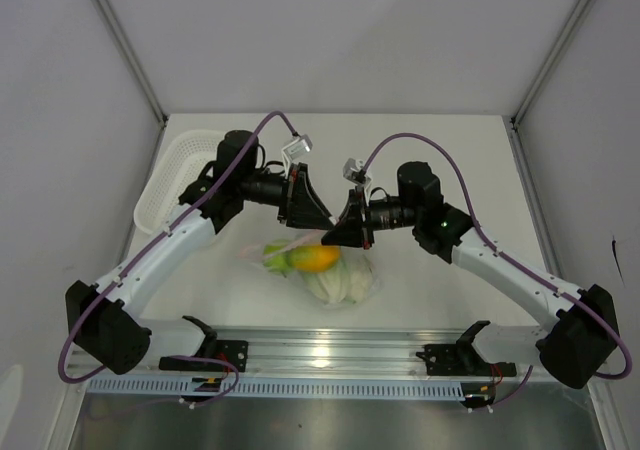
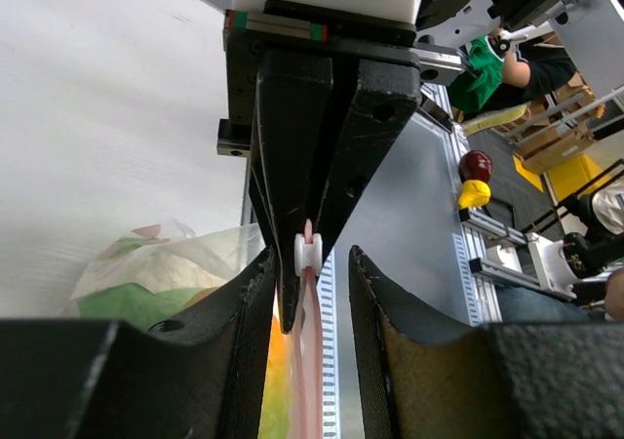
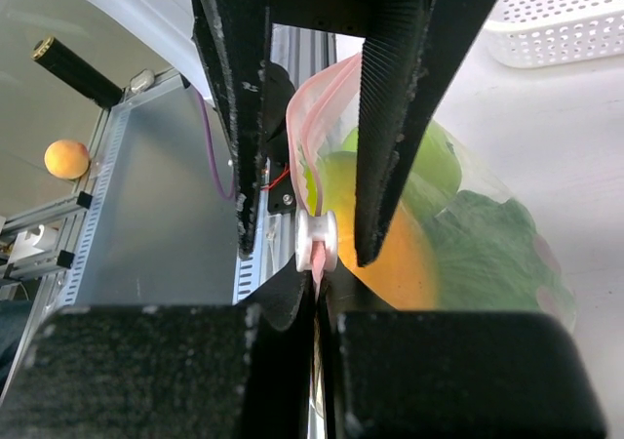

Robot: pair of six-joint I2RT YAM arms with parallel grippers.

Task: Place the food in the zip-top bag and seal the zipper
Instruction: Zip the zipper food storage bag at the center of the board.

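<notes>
Subject: the zip-top bag (image 1: 335, 275) lies near the middle of the table (image 1: 450, 170), toward its near edge, with the food already inside: an orange fruit (image 1: 318, 260), a green apple (image 3: 434, 166) and a pale leafy cabbage (image 1: 338, 286) show through the plastic. The zipper (image 2: 304, 361) is raised off the table between the two arms, and its white slider (image 3: 317, 244) sits on the strip. Beyond the slider the two pink lips stand parted, so the mouth is judged unsealed. The right gripper (image 3: 317, 302) is clamped flat on the zipper just beside the slider. The left gripper (image 2: 310, 259) has its jaws at a narrow gap, straddling the slider with no firm pinch visible. Recommendation: the right should serve as a fixed anchor while the left bears on the slider and draws it along the strip toward the parted lips, keeping the strip taut and straight. Risk: a skewed pull could jam the slider. A white basket (image 1: 165, 185) stands far left, well apart.
</notes>
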